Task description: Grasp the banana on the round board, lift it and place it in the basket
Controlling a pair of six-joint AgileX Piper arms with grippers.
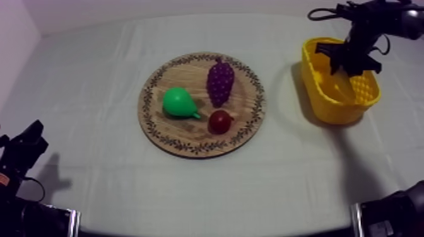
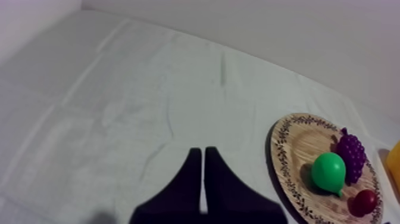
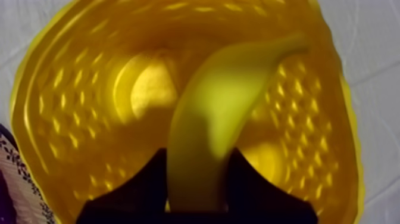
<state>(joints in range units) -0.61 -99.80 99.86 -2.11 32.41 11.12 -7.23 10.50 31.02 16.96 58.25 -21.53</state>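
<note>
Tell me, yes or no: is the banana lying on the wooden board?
No, the right gripper holds the banana over the yellow basket, off the wooden board.

The matt black left arm [image 1: 22, 154] was blocky and angular in outline, and its lower block [image 1: 38, 220] carried a pale metallic strip along one edge. The left gripper [image 2: 203, 154] had two flat, smooth black fingers [image 2: 191, 179], narrow at the tips and flaring broad toward the root. The black right arm [image 1: 372, 22] was built of rounded, jointed segments. The right gripper [image 3: 197, 156] had plain, unmarked black fingers [image 3: 149, 184] with sloping shoulders.
</note>
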